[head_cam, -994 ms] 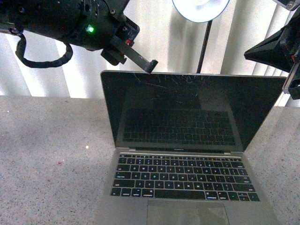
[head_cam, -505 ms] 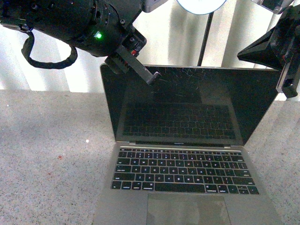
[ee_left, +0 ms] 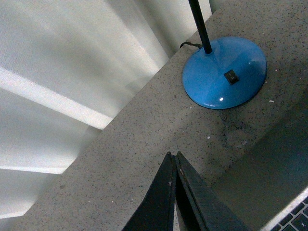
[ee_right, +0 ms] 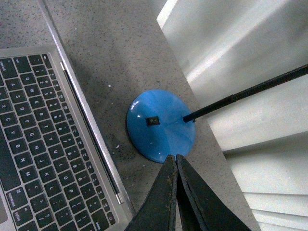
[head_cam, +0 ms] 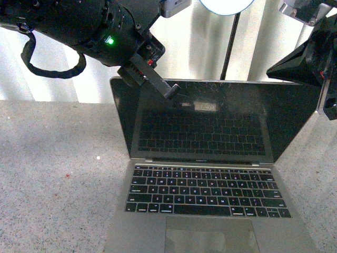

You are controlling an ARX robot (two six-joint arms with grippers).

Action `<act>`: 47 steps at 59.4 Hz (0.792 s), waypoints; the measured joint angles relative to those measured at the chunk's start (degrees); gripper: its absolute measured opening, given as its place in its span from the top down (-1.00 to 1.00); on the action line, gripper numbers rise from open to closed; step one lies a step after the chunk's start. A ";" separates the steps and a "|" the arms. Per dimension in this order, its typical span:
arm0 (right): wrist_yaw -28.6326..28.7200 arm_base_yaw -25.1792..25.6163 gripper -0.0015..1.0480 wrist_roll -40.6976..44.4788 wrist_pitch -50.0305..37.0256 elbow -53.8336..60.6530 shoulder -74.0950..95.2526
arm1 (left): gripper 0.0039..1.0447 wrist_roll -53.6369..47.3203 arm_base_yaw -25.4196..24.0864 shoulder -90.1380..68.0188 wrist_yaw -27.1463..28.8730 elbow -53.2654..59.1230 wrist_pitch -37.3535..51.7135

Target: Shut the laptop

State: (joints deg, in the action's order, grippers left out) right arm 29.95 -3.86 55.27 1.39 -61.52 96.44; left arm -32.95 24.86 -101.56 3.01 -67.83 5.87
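The grey laptop point(head_cam: 210, 197) stands open on the speckled counter, its black keys and scratched dark screen point(head_cam: 221, 121) facing me. My left gripper point(head_cam: 172, 90) is shut, and its tip rests at the left part of the lid's top edge, just in front of the screen. In the left wrist view its shut fingers point(ee_left: 173, 154) hang over the counter behind the lid point(ee_left: 269, 183). My right gripper point(ee_right: 174, 156) is shut too, held above the counter behind the laptop's right rear corner point(ee_right: 115, 195), apart from it. The right arm point(head_cam: 308, 58) shows beside the screen's right edge.
A desk lamp stands right behind the laptop: blue round base point(ee_right: 161, 126) with a black switch, thin black pole point(head_cam: 227, 47), lit head point(head_cam: 226, 5). White pleated blinds point(head_cam: 58, 87) close off the back edge of the counter point(head_cam: 52, 174).
My left gripper has come down and forward from above the lid's top edge to in front of the screen. The lid has tipped slightly forward. The right arm has moved a little down and to the left.
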 joint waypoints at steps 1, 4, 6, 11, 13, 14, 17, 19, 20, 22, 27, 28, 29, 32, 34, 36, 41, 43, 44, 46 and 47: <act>0.07 0.02 0.94 0.04 0.02 0.07 0.00 | 0.94 -0.02 -0.02 0.00 -0.02 -0.02 -0.07; 0.04 0.11 0.94 0.33 -0.13 0.42 0.00 | 0.94 -0.13 -0.02 0.00 -0.52 0.02 -0.48; 0.04 0.20 0.94 0.50 -0.11 0.63 -0.02 | 0.94 -0.28 -0.02 0.00 -0.70 0.02 -0.83; 0.13 0.42 0.94 1.07 1.05 0.85 -0.15 | 0.94 -0.33 -0.07 0.02 -1.29 0.09 -1.27; 0.13 0.48 0.94 1.46 1.68 1.03 -0.35 | 0.94 -0.39 -0.07 0.02 -1.46 0.11 -1.42; 0.13 0.48 0.94 1.62 1.77 1.07 -0.39 | 0.94 -0.46 -0.09 0.02 -1.46 0.15 -1.44; 0.15 0.50 0.94 1.99 2.03 1.31 -0.59 | 0.94 -0.52 -0.09 0.02 -1.51 0.22 -1.55; 0.17 0.50 0.94 2.08 2.21 1.46 -0.72 | 0.94 -0.52 -0.11 0.02 -1.57 0.22 -1.75; 0.20 0.50 0.94 2.16 2.32 1.55 -0.81 | 0.94 -0.52 -0.11 0.02 -1.66 0.22 -1.79; 0.28 0.50 0.94 2.36 2.45 1.77 -0.92 | 0.94 -0.52 -0.11 0.00 -1.70 0.24 -1.84; 0.48 0.48 0.94 2.71 2.99 1.86 -1.05 | 0.94 -0.48 -0.11 0.02 -1.77 0.44 -1.88; 0.48 0.44 0.94 2.80 2.99 1.90 -1.07 | 0.94 -0.48 -0.11 0.02 -1.79 0.48 -1.90; 0.48 0.44 0.94 2.86 3.02 1.92 -1.09 | 0.94 -0.50 -0.11 0.02 -1.86 0.57 -1.99; 0.52 0.28 0.94 3.06 3.50 1.95 -1.09 | 0.94 -0.55 -0.11 0.02 -1.92 0.83 -2.16; 0.52 0.13 0.94 3.13 3.80 1.99 -1.09 | 0.94 -0.66 -0.11 0.04 -1.99 1.03 -2.32; 0.52 -0.04 0.94 3.23 3.93 2.08 -1.09 | 0.94 -0.74 -0.11 0.09 -2.14 1.27 -2.51; 0.48 -0.48 0.94 3.43 4.59 2.10 -1.09 | 0.94 -0.94 -0.09 0.24 -2.19 2.12 -2.62; 0.48 -0.85 0.94 3.52 4.83 2.14 -1.09 | 0.94 -0.90 -0.02 0.39 -2.73 2.49 -2.82; 0.48 -0.98 0.94 3.54 4.87 2.21 -1.09 | 0.94 -0.87 0.00 0.50 -2.93 2.67 -2.91; 0.48 -1.18 0.94 3.61 5.01 2.32 -1.09 | 0.94 -0.87 0.00 0.74 -2.99 3.06 -2.95; 0.48 -1.22 0.94 3.63 5.01 2.36 -1.09 | 0.94 -0.87 0.00 0.79 -2.99 3.13 -2.95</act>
State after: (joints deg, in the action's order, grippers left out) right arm 30.44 -5.08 58.89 6.39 -59.16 95.35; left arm -33.82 24.86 -100.77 0.01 -64.71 2.92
